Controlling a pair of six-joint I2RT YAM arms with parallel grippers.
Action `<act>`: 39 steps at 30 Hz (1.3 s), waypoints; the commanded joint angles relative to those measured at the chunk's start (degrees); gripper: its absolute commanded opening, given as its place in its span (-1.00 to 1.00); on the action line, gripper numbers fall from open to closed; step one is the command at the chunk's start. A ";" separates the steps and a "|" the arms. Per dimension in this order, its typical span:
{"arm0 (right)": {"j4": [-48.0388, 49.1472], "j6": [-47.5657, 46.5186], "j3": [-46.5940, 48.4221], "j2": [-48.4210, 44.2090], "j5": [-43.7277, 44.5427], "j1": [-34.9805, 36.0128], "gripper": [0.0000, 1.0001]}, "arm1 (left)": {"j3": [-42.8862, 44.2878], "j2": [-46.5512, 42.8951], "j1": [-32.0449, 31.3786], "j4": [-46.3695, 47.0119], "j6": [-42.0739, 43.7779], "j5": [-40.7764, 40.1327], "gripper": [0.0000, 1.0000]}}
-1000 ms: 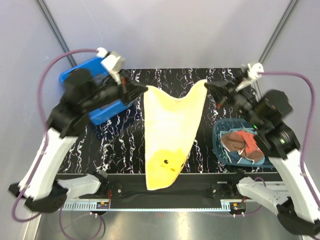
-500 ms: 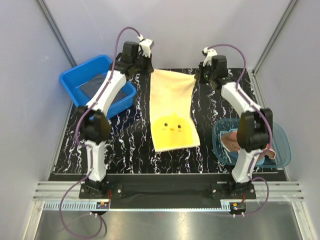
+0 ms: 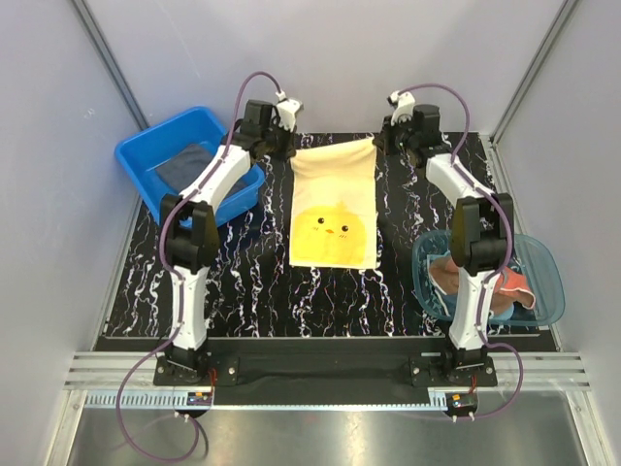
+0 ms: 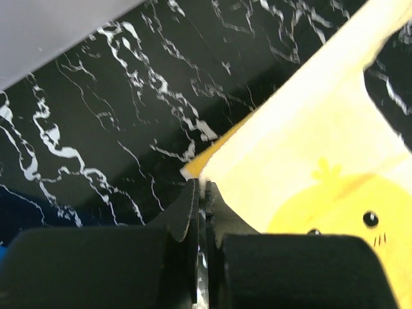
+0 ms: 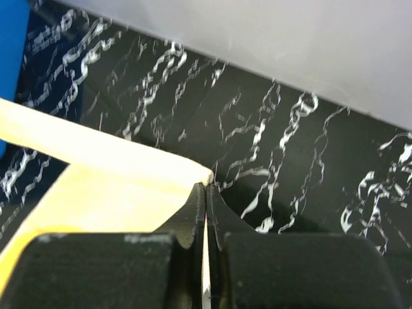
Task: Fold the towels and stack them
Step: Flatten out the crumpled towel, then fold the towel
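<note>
Yellow towel: a yellow towel [image 3: 335, 209] printed with a chick face lies spread flat at the middle of the black marbled table [image 3: 233, 282]; its far edge runs between the two grippers
Left gripper: the left gripper [image 4: 201, 193] is pinched tight on the towel's far left corner; only cloth sits between its fingers
Right gripper: the right gripper [image 5: 206, 193] is clamped on the far right corner in the same way
Left side: a blue plastic tub [image 3: 146, 160] sits at the table's far left, beside the left arm; a dark grey towel [image 3: 184, 167] lies inside
Right side: a translucent teal bowl [image 3: 543, 267] at the near right holds a crumpled brown and red towel [image 3: 441, 275]; the right arm crosses above the bowl and hides part of it
</note>
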 commanded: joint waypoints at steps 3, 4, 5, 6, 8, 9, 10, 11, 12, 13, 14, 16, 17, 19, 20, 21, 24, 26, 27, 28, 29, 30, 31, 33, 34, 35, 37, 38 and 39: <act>3.72 -4.12 -9.52 -8.39 -1.14 -0.27 -1.00 | -8.75 -12.29 -2.40 4.10 10.18 -2.19 -1.00; 3.55 -3.77 -10.33 -9.10 -1.30 -0.27 -1.00 | -10.25 -13.18 -3.63 4.09 12.03 -4.98 -1.00; 2.50 -3.68 -10.94 -10.15 -1.39 -0.19 -1.00 | -11.31 -14.05 -4.07 4.09 12.22 -6.23 -1.00; 1.88 -3.59 -12.17 -10.59 -1.47 -0.19 -1.00 | -12.37 -15.11 -4.43 3.92 12.05 -6.42 -1.00; 0.74 -2.89 -14.02 -12.95 -1.39 -0.27 -1.00 | -14.48 -16.17 -4.43 2.78 10.03 -4.67 -1.00; 0.82 -2.54 -16.98 -14.10 -1.39 -0.19 -1.00 | -15.27 -16.69 -4.43 2.60 9.07 -4.66 -1.00; 1.35 -2.19 -18.67 -15.24 -1.30 -0.19 -1.00 | -17.10 -17.83 -4.52 2.43 8.27 -3.88 -1.00; 3.00 -1.75 -20.51 -17.52 -0.95 -0.19 -1.00 | -18.34 -18.28 -4.52 2.51 7.83 -3.70 -1.00; 3.54 -1.40 -23.49 -18.50 -0.51 -0.19 -1.00 | -19.66 -19.07 -4.43 2.86 7.48 -3.52 -1.00; 3.55 -1.14 -24.56 -19.38 -0.42 -0.19 -1.00 | -22.28 -20.47 -4.52 3.21 6.86 -3.26 -1.00; 3.03 -1.05 -25.79 -20.52 -0.51 -0.19 -1.00 | -23.44 -21.09 -4.43 3.65 6.68 -3.08 -1.00; 0.66 -0.96 -26.50 -21.32 -1.03 -0.27 -1.00 | -25.55 -22.84 -4.52 4.18 5.63 -2.64 -1.00; 0.39 -0.78 -26.94 -22.28 -1.12 -0.19 -1.00 | -27.21 -23.29 -4.52 4.53 5.45 -2.12 -1.00; 0.30 0.01 -29.40 -23.51 -1.91 -0.19 -1.00 | -28.54 -23.99 -4.52 4.27 4.84 -0.36 -1.00; 0.30 0.36 -31.06 -24.56 -2.18 -0.19 -1.00 | -29.77 -24.34 -4.61 3.57 4.75 0.08 -1.00; 0.38 1.06 -31.86 -25.18 -2.70 -0.19 -1.00 | -30.30 -24.61 -4.78 3.22 4.57 1.04 -1.00; 0.47 2.81 -35.20 -26.68 -3.49 -0.19 -1.00 | -33.02 -25.57 -5.22 2.07 4.22 1.84 -1.00; 1.00 4.05 -37.30 -27.29 -4.63 -0.01 -1.00 | -34.61 -26.19 -5.66 2.07 3.87 1.84 -1.00; 1.43 5.88 -37.93 -27.12 -5.42 0.51 -1.00 | -36.09 -26.71 -5.92 2.16 3.87 1.93 -1.00; 1.61 6.25 -38.45 -27.12 -5.69 0.95 -1.00 | -36.72 -26.98 -6.01 2.25 3.78 1.93 -1.00; 1.61 6.68 -40.11 -27.12 -5.08 1.30 -1.00 | -37.33 -27.16 -6.19 2.51 3.78 1.76 -1.00; 1.70 7.65 -41.09 -27.29 -3.34 1.57 -1.00 | -38.21 -27.07 -6.45 2.43 3.78 1.75 -1.00; 2.57 8.27 -42.14 -27.91 -3.67 1.83 -1.00 | -38.48 -27.16 -6.63 2.16 3.78 1.58 -1.00; 3.54 9.14 -45.04 -28.70 -4.02 2.10 -1.00 | -39.62 -27.51 -7.24 2.33 3.78 0.80 -1.00; 3.55 9.24 -45.75 -29.40 -4.11 2.19 -1.00 | -41.01 -28.03 -7.50 2.51 3.78 -0.17 -1.00; 3.64 9.33 -46.89 -29.67 -4.11 2.19 -1.00 | -41.72 -28.47 -7.59 2.95 3.70 -0.79 -1.00; 3.64 9.41 -47.86 -30.28 -4.29 2.19 -1.00 | -43.13 -29.70 -7.95 3.91 3.08 -2.28 -1.00; 3.72 9.50 -48.73 -30.89 -4.29 2.19 -1.00 | -44.44 -30.14 -8.03 4.96 2.82 -2.46 -1.00; 3.81 9.41 -49.18 -31.34 -4.46 2.27 -1.00 | -45.15 -30.58 -8.21 5.41 2.82 -2.03 -1.00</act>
